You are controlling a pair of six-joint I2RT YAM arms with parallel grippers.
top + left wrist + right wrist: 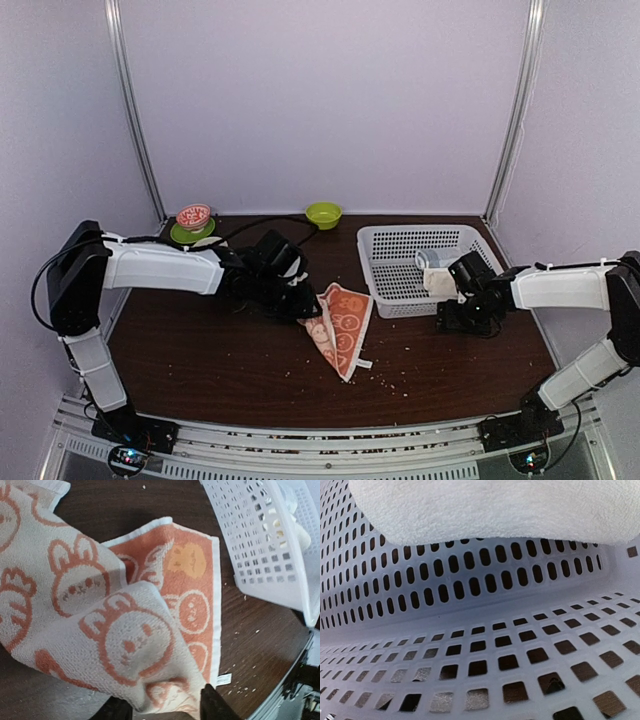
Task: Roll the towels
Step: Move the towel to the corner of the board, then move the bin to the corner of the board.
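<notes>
Table [200, 360] open in front, easy pass. Orange towel [342, 320] lies mid-table, just beside basket [400, 262], slim gap between. Basket walls block right side; white towel [438, 284] inside. Green bowl [323, 214], red bowl [193, 216] at back.

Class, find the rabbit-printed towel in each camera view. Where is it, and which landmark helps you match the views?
Top external: the rabbit towel lies mid-table, left of the white basket.
Left wrist: the rabbit towel fills the left and centre; the white basket is at the upper right.
Right wrist: not in it; only the white basket interior and a cream towel.
Shared landmark: the white basket.
</notes>
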